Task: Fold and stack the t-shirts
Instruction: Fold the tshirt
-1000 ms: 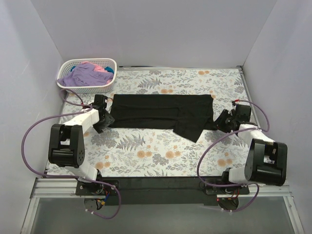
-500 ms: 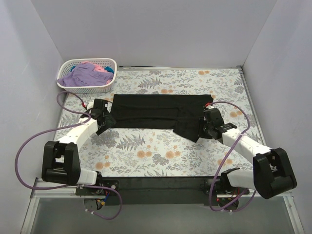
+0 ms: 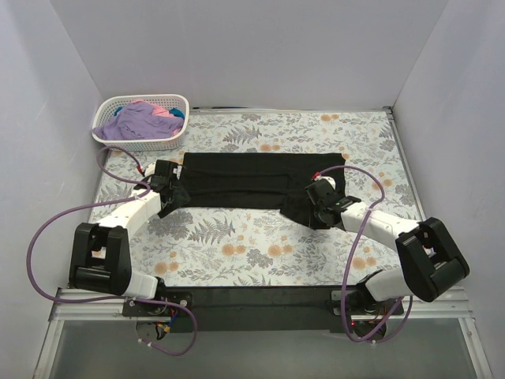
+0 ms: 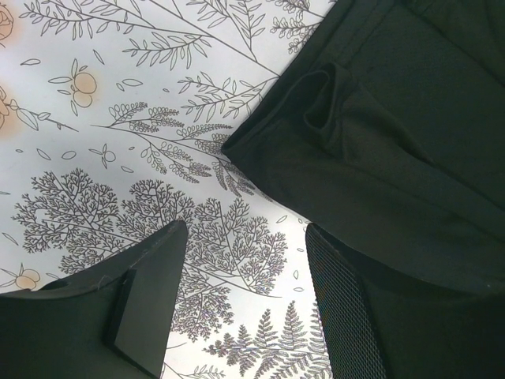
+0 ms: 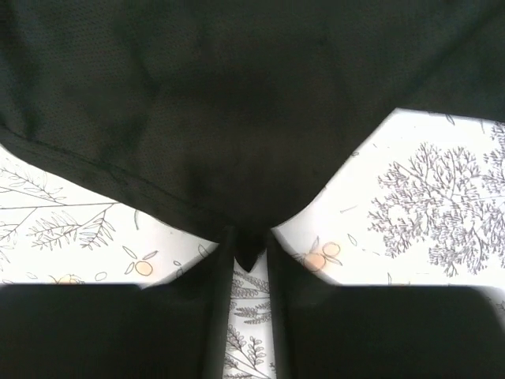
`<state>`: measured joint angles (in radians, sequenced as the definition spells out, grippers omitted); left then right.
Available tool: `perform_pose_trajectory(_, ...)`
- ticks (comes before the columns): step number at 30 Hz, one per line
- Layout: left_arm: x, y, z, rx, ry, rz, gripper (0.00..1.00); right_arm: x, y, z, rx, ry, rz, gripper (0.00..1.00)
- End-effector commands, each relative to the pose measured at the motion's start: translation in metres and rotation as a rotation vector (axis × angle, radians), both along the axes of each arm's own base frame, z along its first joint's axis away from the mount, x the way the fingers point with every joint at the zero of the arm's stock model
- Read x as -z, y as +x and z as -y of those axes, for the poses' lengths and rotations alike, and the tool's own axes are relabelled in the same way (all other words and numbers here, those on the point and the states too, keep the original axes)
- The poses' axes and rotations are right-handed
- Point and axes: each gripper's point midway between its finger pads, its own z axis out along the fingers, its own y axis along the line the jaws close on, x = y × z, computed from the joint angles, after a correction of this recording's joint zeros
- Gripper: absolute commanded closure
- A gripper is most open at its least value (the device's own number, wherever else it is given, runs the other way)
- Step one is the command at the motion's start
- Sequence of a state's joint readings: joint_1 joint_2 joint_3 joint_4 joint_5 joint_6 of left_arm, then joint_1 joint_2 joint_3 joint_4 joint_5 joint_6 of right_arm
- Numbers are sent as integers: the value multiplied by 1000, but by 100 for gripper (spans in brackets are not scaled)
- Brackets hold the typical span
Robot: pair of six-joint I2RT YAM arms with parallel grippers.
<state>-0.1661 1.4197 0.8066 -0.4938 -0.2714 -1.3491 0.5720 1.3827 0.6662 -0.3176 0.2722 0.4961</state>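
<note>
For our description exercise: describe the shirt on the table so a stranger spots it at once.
Find the floral table. Across its middle lies the black t-shirt, spread wide. Unlike the coloured tees heaped in the white corner basket, it is plain black.

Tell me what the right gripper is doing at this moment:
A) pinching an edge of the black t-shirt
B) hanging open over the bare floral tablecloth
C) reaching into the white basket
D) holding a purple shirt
A: in the right wrist view, the right gripper has its fingers drawn close together on a small point of the black t-shirt edge.
</note>
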Motion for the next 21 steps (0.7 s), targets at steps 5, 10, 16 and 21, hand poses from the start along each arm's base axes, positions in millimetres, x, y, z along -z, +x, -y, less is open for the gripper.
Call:
perform_pose_trajectory(5, -10, 11, -2, 3, 18, 39, 39, -2, 7, 6, -11, -91, -23, 99)
perform_pose_trajectory(10, -8, 10, -2, 7, 19, 29, 39, -41, 52, -2, -26, -95, 72, 99)
perform_pose_trajectory(16, -5, 9, -1, 8, 21, 20, 39, -68, 110, -7, -35, -62, 123, 99)
perform_pose_trajectory(21, -2, 9, -2, 10, 23, 10, 39, -80, 152, -9, -34, -16, 144, 99)
